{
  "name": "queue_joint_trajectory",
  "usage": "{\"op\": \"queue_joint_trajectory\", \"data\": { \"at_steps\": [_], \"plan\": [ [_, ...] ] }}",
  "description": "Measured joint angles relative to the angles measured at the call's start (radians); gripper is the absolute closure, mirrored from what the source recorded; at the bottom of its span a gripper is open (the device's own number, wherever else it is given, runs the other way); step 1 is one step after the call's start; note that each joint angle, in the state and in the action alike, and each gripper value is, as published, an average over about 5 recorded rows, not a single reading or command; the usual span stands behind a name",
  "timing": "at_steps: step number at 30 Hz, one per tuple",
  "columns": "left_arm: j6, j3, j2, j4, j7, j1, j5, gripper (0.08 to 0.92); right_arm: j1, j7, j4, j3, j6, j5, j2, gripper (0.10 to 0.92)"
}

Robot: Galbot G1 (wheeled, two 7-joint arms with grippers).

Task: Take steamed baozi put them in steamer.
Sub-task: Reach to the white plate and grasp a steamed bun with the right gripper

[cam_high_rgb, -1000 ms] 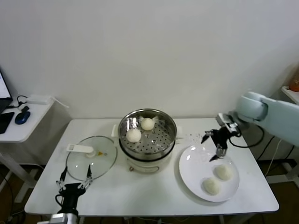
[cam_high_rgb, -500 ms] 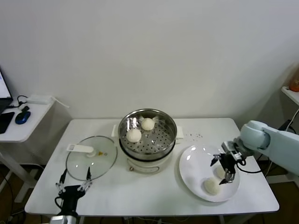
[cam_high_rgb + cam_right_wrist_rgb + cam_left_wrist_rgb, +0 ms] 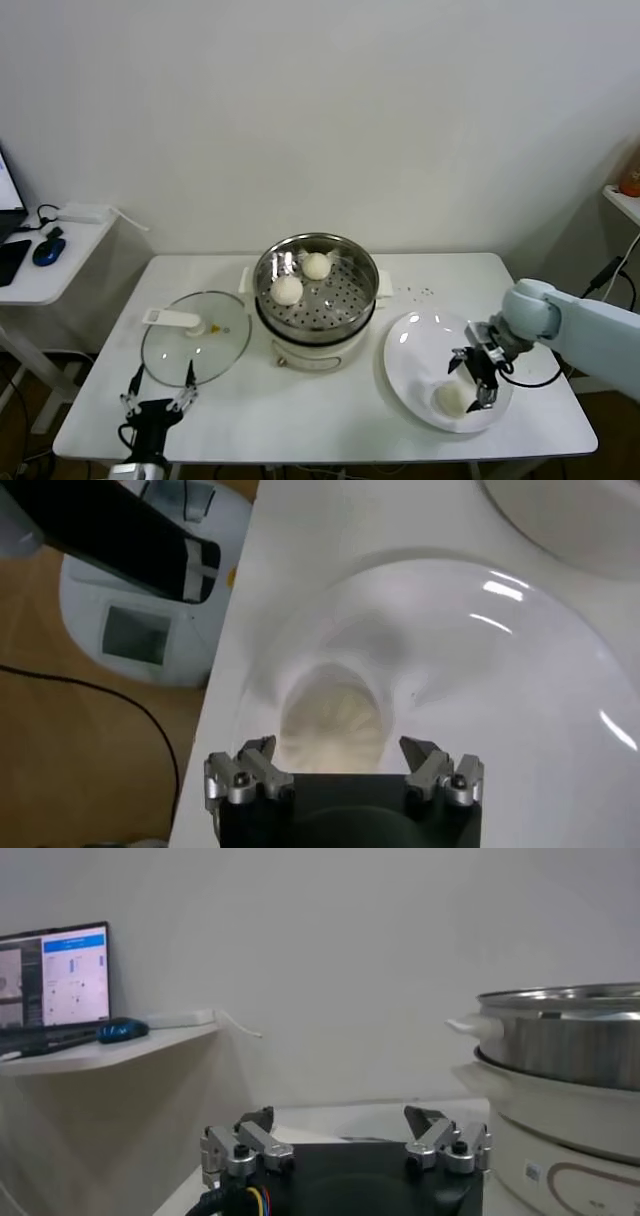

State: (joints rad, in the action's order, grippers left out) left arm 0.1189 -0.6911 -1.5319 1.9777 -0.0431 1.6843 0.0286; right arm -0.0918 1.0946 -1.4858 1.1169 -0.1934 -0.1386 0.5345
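The right pincer (image 3: 476, 378) hangs low over the large round white plate (image 3: 405, 360), its fingers spread wide with one small white dome-shaped steamed bun (image 3: 331, 725) lying between the tips; whether the pads touch the dough cannot be told. In the head view the same white bun (image 3: 451, 400) sits on the plate just beside that pincer, toward the surface's near edge. The pale blue right arm reaches in from the right side, forearm sloping down to the plate and the wrist bent so the fingers point downward.

Further left on the white surface (image 3: 300, 415), the round shiny stainless-steel steamer basket (image 3: 316, 280) with a perforated floor stands on its cream-white pot base. Two more white buns (image 3: 301, 279) rest inside it, close together on the far-left part of the floor. The flat glass lid with a white handle (image 3: 195, 345) lies beside the pot on the left.

The left pincer (image 3: 158, 396) is parked at the near-left edge of the surface, close to the lid, fingers spread and holding nothing.
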Motion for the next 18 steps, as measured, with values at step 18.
{"op": "queue_joint_trajectory", "data": {
  "at_steps": [18],
  "plan": [
    [-0.003,0.004,0.000,-0.010,0.000,-0.014,0.001,0.177,0.027,0.000,0.026,-0.004,-0.002,0.014,0.013,0.216]
  ]
}}
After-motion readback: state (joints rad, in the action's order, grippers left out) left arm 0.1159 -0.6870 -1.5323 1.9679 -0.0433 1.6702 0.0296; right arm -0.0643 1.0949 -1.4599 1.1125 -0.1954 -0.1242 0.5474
